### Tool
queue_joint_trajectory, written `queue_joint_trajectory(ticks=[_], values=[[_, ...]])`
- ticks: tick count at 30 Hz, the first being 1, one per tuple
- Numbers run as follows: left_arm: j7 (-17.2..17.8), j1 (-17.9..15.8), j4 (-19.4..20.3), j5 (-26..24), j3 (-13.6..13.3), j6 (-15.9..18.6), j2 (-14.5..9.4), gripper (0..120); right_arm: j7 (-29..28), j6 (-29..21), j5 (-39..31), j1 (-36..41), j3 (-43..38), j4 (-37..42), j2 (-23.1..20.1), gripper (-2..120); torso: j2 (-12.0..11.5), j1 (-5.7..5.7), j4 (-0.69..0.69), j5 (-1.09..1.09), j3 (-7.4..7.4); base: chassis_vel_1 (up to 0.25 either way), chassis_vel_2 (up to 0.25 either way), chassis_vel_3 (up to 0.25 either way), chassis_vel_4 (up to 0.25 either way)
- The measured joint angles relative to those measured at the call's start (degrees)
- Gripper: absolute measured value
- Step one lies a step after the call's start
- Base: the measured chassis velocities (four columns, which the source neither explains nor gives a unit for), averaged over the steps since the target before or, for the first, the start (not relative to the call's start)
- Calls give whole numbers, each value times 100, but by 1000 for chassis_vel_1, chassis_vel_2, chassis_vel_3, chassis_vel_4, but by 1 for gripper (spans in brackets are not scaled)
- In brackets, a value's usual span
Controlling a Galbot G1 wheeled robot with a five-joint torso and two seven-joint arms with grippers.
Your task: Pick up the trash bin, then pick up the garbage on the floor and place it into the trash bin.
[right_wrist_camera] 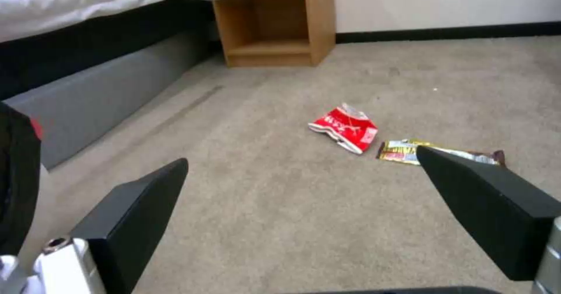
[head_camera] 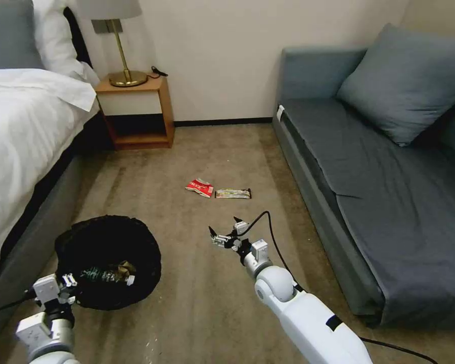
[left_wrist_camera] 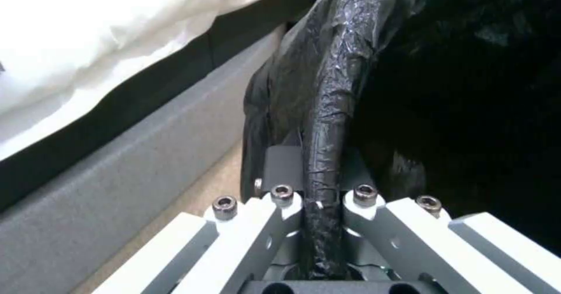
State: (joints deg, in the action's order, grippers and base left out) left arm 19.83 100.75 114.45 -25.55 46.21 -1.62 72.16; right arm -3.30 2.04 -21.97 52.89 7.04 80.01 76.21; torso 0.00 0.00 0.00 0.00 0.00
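Note:
The trash bin [head_camera: 108,260], round and lined with a crinkly black bag, sits low at the left beside the bed. A clear bottle with a green label [head_camera: 98,275] and a crumpled brown paper bag [head_camera: 124,268] lie inside it. My left gripper [head_camera: 65,288] is shut on the bin's near rim; the left wrist view has the bag-covered rim [left_wrist_camera: 330,123] pinched between the fingers. On the carpet ahead lie a red-white snack packet [head_camera: 199,187] [right_wrist_camera: 345,129] and a long bar wrapper [head_camera: 233,193] [right_wrist_camera: 409,150]. My right gripper [head_camera: 225,228] [right_wrist_camera: 304,206] hovers open short of them.
A bed [head_camera: 20,131] runs along the left, a grey sofa [head_camera: 369,167] along the right. A wooden nightstand [head_camera: 136,108] with a brass lamp [head_camera: 119,50] stands against the far wall. Open carpet lies between bed and sofa. A black cable [head_camera: 275,242] trails from my right arm.

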Motion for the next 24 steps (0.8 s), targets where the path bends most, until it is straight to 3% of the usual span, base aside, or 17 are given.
queue_joint_trajectory(ticks=[24], values=[[-33,-22,-44,78,-88,-31,27,4,44,145,77,-41,11,-152,20,100,0,0,0,0,0,-18,25,19,-20]])
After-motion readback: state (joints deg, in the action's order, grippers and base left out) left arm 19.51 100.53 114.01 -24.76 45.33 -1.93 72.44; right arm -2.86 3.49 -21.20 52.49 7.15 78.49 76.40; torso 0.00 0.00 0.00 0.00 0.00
